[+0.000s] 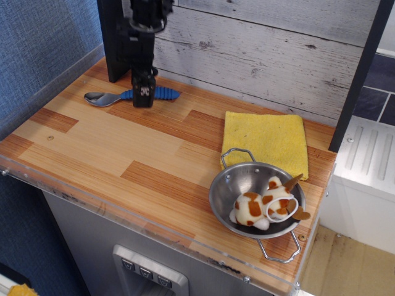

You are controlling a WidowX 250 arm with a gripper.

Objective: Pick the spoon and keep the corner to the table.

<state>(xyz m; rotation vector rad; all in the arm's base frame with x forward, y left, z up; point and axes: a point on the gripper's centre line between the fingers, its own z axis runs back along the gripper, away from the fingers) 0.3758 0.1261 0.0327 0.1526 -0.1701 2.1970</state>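
Observation:
The spoon lies flat at the far left corner of the wood-plank table point(154, 154). Its silver bowl point(99, 97) points left and its ribbed blue handle point(165, 94) points right. My gripper point(143, 94) hangs straight down from the black arm over the middle of the handle. Its near finger point(143, 98) stands in front of the handle and hides that part. The handle shows on both sides of it. The gripper looks open astride the handle and is not lifting the spoon.
A yellow cloth point(265, 140) lies at the back right. In front of it stands a steel bowl point(225, 191) holding a brown-spotted white plush toy point(265, 206). A grey plank wall runs behind, and clear acrylic edging point(123, 213) lines the front edge.

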